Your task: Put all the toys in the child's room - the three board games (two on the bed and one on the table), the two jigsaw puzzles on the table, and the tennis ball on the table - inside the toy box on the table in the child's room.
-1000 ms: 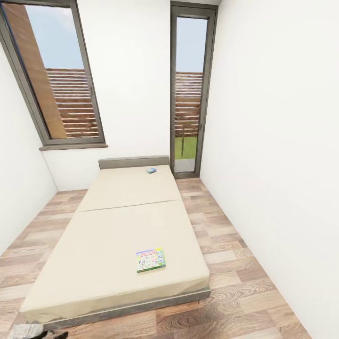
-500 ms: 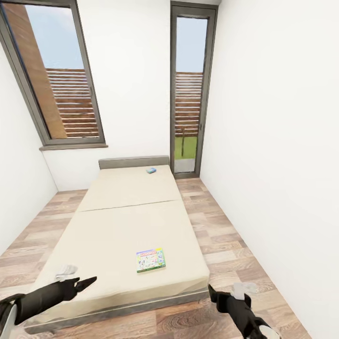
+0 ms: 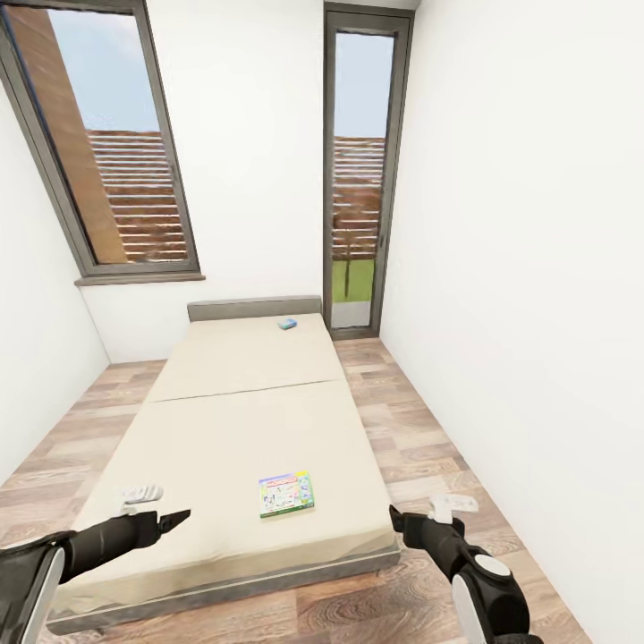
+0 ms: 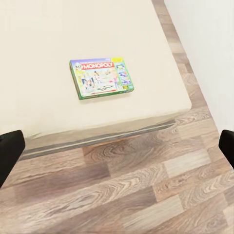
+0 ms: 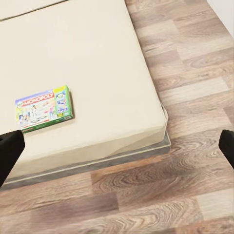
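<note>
A green-edged board game lies flat on the beige bed, close to its foot edge on the right side. It also appears in the left wrist view and the right wrist view. A small blue board game rests by the grey headboard. My left gripper hovers open over the foot of the bed, to the left of the green-edged box. My right gripper is open beyond the bed's right foot corner. Both hold nothing.
Wood plank floor runs as a strip between the bed and the white wall on the right. A tall glass door stands behind the headboard, and a wide window is at the left. The dark bed frame edges the mattress.
Both arms have risen into the head view and reached forward toward the foot of the bed. The board games and the camera have stayed still.
</note>
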Robot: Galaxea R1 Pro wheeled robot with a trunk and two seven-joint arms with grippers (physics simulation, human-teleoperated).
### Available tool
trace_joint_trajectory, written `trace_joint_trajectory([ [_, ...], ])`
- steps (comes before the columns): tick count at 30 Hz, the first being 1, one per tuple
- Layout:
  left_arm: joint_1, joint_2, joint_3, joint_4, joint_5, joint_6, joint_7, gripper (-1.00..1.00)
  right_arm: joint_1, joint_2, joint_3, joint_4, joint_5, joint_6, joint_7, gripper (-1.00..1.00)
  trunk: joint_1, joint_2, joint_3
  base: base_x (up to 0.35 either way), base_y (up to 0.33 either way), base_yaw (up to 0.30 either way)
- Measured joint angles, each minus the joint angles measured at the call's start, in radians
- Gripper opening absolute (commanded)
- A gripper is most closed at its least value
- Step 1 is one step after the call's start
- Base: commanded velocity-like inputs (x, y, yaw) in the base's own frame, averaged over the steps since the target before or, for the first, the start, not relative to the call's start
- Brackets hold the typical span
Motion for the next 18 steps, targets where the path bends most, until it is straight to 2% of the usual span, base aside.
trace_joint_trajectory([
  [3,-0.006,0.003,-0.001,0.017,0.000,0.001,0.029,1.00,-0.004,0.002,0.002,0.001,0.001,0.008,-0.010,1.00,0.000,0.000,0.000,0.000,0.000,0.000],
  [7,-0.068,0.001,-0.001,0.073,0.001,0.016,0.068,1.00,-0.055,0.009,0.001,0.006,-0.002,0.033,-0.060,1.00,0.000,0.000,0.000,0.000,0.000,0.000],
  [10,-0.176,-0.001,-0.005,0.196,0.000,0.043,0.112,1.00,-0.127,0.014,0.001,0.053,-0.003,0.095,-0.124,1.00,0.000,0.000,0.000,0.000,0.000,0.000],
  [13,-0.308,-0.002,-0.007,0.379,-0.002,0.050,0.193,1.00,-0.177,0.017,0.002,0.125,-0.003,0.139,-0.189,1.00,0.000,0.000,0.000,0.000,0.000,0.000],
  [15,-0.357,-0.002,-0.008,0.454,-0.003,0.050,0.234,1.00,-0.194,0.019,0.002,0.144,-0.003,0.149,-0.210,1.00,0.000,0.000,0.000,0.000,0.000,0.000],
  [18,-0.443,-0.016,-0.022,0.587,-0.001,0.035,0.362,1.00,-0.224,0.029,0.003,0.171,-0.002,0.164,-0.239,1.00,0.000,0.000,0.000,0.000,0.000,0.000],
])
